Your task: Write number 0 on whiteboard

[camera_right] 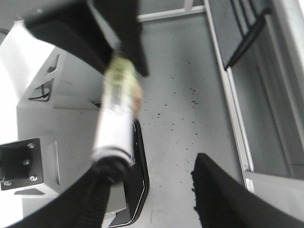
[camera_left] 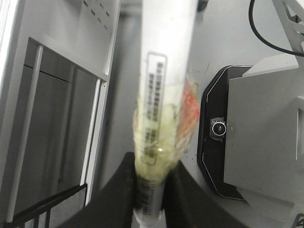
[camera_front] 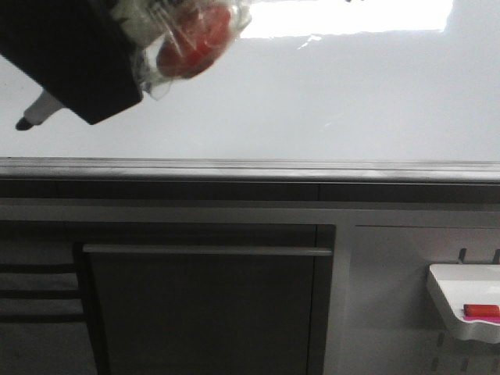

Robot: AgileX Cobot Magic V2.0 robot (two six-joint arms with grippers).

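Observation:
The whiteboard [camera_front: 336,94] fills the upper part of the front view, with its grey metal edge strip [camera_front: 250,168] below it. No number 0 shows on it. My left gripper [camera_left: 151,199] is shut on a white marker [camera_left: 161,95] wrapped in yellowish tape. In the front view its black body [camera_front: 70,55] is at the upper left, and the marker's black tip [camera_front: 23,123] points down-left in front of the board. My right gripper [camera_right: 156,194] is open and empty. The marker's black end [camera_right: 111,166] lies close by its left finger [camera_right: 90,199].
A small white tray [camera_front: 457,277] with a red item [camera_front: 480,310] hangs at the lower right. A dark cabinet with a long handle bar [camera_front: 207,250] is under the board. The robot's base [camera_left: 213,142] and speckled grey floor [camera_right: 190,104] show below.

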